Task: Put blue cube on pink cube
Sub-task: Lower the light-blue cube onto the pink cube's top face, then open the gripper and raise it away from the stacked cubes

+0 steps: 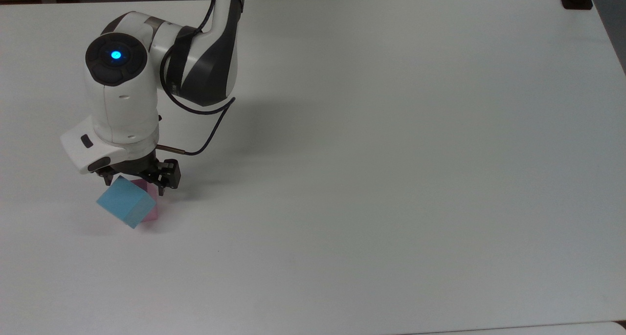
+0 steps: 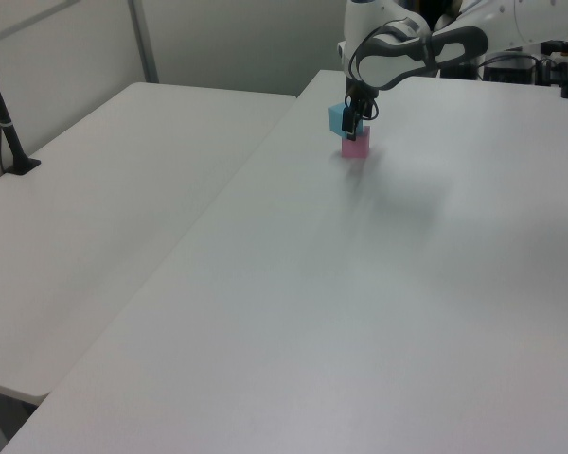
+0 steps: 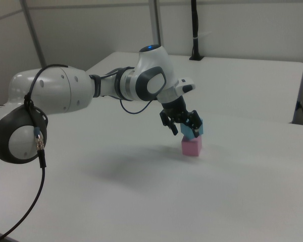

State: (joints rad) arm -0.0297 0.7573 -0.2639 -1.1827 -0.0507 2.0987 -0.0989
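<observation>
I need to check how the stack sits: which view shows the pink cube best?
The right view: the pink cube stands side-on under the blue cube. In the top view the blue cube hides most of it; the left view shows it far off.

Blue cube: light-blue, tilted, seemingly resting atop pink cube. Pink one flat on table, mostly covered in top view.

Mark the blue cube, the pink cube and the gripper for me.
blue cube (image 1: 126, 207): top view, its upper face.
pink cube (image 3: 191, 146): right view, its front side.
gripper (image 3: 183, 122): right view, between the fingertips.
</observation>
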